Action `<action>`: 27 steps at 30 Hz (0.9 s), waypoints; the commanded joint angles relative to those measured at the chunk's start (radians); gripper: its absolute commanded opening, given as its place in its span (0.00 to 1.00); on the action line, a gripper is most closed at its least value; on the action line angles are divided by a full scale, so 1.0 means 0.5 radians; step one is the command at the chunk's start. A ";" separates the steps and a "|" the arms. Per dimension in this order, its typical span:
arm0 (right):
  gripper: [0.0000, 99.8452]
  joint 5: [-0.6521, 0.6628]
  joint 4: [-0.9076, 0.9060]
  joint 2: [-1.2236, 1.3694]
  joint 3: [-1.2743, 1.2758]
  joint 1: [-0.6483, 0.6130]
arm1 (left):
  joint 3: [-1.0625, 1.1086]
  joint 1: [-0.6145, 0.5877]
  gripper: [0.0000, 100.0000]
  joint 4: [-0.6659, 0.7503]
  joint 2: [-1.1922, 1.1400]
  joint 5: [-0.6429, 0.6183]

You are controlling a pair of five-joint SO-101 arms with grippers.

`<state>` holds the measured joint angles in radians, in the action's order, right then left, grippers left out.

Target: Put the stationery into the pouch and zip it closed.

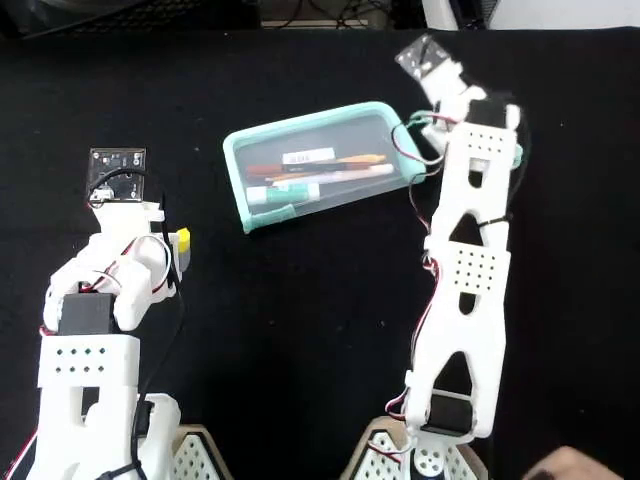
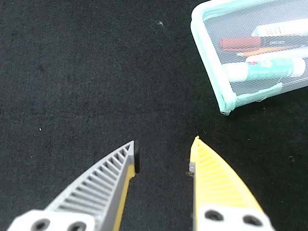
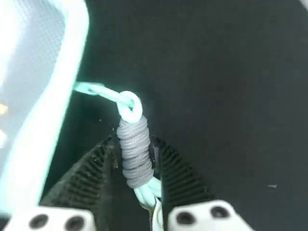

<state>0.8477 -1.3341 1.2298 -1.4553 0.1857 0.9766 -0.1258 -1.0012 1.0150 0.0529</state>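
Mint-green mesh formed the pouch [image 1: 318,165], which lay flat on the black table [image 1: 300,340] with the stationery [image 1: 320,175] already inside. Through the netting showed a red pen [image 2: 240,44], an orange pencil [image 1: 355,159] and a white-and-green tube [image 2: 267,70], all lying lengthwise along the pouch.

At one short end of the pouch, a thin mint link [image 3: 98,91] led off the rim to the zipper pull [image 3: 131,137], a cord bound in grey wrapping. The right gripper [image 3: 134,147] was clamped on that wrapped cord, one dark finger pressed to each side. The thick binding probably gave the fingers something to bite that a bare slider would not. The link ran slightly taut from the rim, which suggested the pull was being drawn along the zip line. With the pull at the pouch's end, the zip looked nearly or fully run, though whether the last teeth had met could not be told.

Off the pouch's opposite short end, near its corner but apart from it, the left gripper [image 2: 165,147] hung above bare table with its grey and yellow fingers spread and nothing between them. From there it could probably pin that corner if the pouch began to slide under the other arm's tug.
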 commanded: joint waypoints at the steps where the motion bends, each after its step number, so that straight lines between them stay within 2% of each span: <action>1: 0.01 0.018 -0.310 -0.057 -0.450 -0.098 | -0.066 -0.017 0.20 0.046 -0.003 -0.021; 12: 0.01 -0.120 -0.838 -0.723 -0.431 -0.273 | -0.066 -0.014 0.20 0.046 -0.003 -0.021; 16: 0.01 -0.236 -0.868 -1.103 -0.422 -0.374 | -0.072 -0.020 0.20 0.046 -0.003 -0.021; 20: 0.01 -0.264 -0.868 -1.447 -0.419 -0.580 | -0.066 -0.023 0.20 0.046 -0.003 -0.021; 27: 0.01 -0.267 -0.868 -1.818 -0.416 -1.096 | -0.069 -0.023 0.20 0.046 -0.003 -0.021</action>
<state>0.7296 -1.7653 0.4350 -1.6195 -0.2700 0.9766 -0.1258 -1.0012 1.0150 0.0529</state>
